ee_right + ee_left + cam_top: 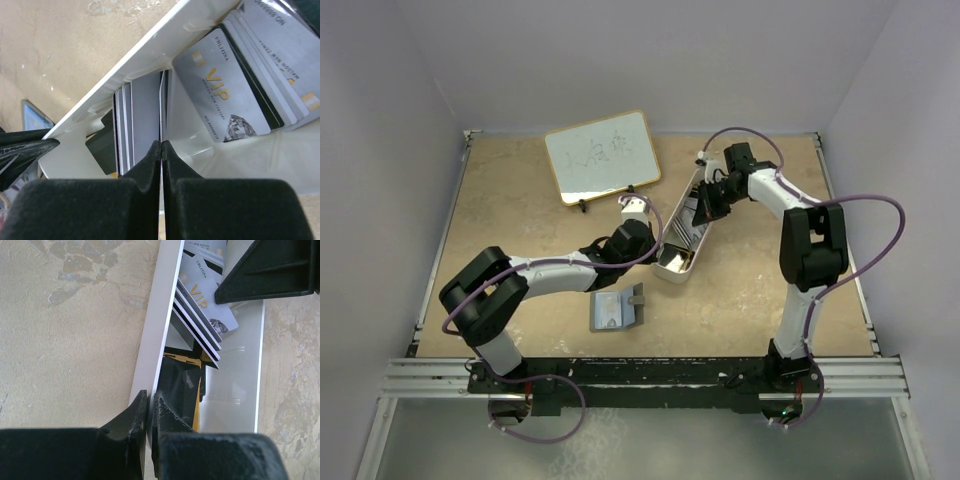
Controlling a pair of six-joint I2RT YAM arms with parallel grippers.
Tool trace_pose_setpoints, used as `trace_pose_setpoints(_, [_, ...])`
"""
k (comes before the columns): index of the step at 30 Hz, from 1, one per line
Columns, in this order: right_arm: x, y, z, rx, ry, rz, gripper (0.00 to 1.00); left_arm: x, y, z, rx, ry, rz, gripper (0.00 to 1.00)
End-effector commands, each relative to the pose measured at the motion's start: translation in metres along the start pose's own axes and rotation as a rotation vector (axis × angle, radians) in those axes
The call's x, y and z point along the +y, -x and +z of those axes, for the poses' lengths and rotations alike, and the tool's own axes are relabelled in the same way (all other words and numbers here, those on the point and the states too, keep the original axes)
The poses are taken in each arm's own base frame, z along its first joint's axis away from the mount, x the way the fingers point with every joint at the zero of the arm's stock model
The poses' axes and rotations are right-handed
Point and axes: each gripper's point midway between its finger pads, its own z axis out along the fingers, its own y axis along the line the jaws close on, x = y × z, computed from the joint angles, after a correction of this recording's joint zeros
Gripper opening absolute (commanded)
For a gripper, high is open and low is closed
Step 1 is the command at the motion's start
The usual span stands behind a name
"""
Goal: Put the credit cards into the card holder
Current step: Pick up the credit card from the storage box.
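The top view shows the card holder (617, 311) open at lower middle, credit cards (220, 95) in white tray (157, 315), right gripper (161, 146) pinching one card, left gripper (150, 397) pinching the tray wall.

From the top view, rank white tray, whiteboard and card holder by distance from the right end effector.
1. white tray: the right end effector is inside it, shut on a credit card.
2. whiteboard: to its left, toward the back.
3. card holder: farthest, front left, lying open.
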Motion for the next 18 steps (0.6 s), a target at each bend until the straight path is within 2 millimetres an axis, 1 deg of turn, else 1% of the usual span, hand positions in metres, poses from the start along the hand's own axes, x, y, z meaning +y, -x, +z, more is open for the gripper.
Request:
trace_pose_setpoints(1, [0.001, 0.022, -0.031, -0.1, -0.108, -0.02, 0.0, -0.014, 0.027, 0.004, -0.076, -0.012, -0.052, 0.0])
trace_pose_setpoints(4, [0.001, 0.031, -0.047, -0.145, -0.162, -0.032, 0.0, -0.016, 0.03, 0.004, -0.076, -0.009, -0.061, 0.0])
trace_pose_setpoints(5, [0.003, 0.032, -0.053, -0.161, -0.171, -0.038, 0.0, -0.017, 0.033, 0.003, -0.079, -0.01, -0.067, 0.02])
trace_pose_setpoints(8, [0.006, 0.032, -0.065, -0.186, -0.201, -0.039, 0.0, -0.023, 0.042, -0.002, -0.084, -0.01, -0.079, 0.16])
trace_pose_setpoints(10, [0.011, 0.033, -0.073, -0.212, -0.208, -0.041, 0.0, -0.026, 0.054, -0.006, -0.094, -0.003, -0.082, 0.27])
trace_pose_setpoints(12, [0.019, 0.032, -0.083, -0.237, -0.208, -0.044, 0.0, -0.03, 0.067, -0.012, -0.104, 0.011, -0.086, 0.34])
trace_pose_setpoints(15, [0.03, 0.031, -0.1, -0.286, -0.211, -0.046, 0.0, -0.031, 0.085, -0.022, -0.115, 0.02, -0.111, 0.41])
trace_pose_setpoints(18, [0.049, 0.029, -0.112, -0.338, -0.184, -0.048, 0.0, -0.024, 0.099, -0.033, -0.111, 0.011, -0.177, 0.44])
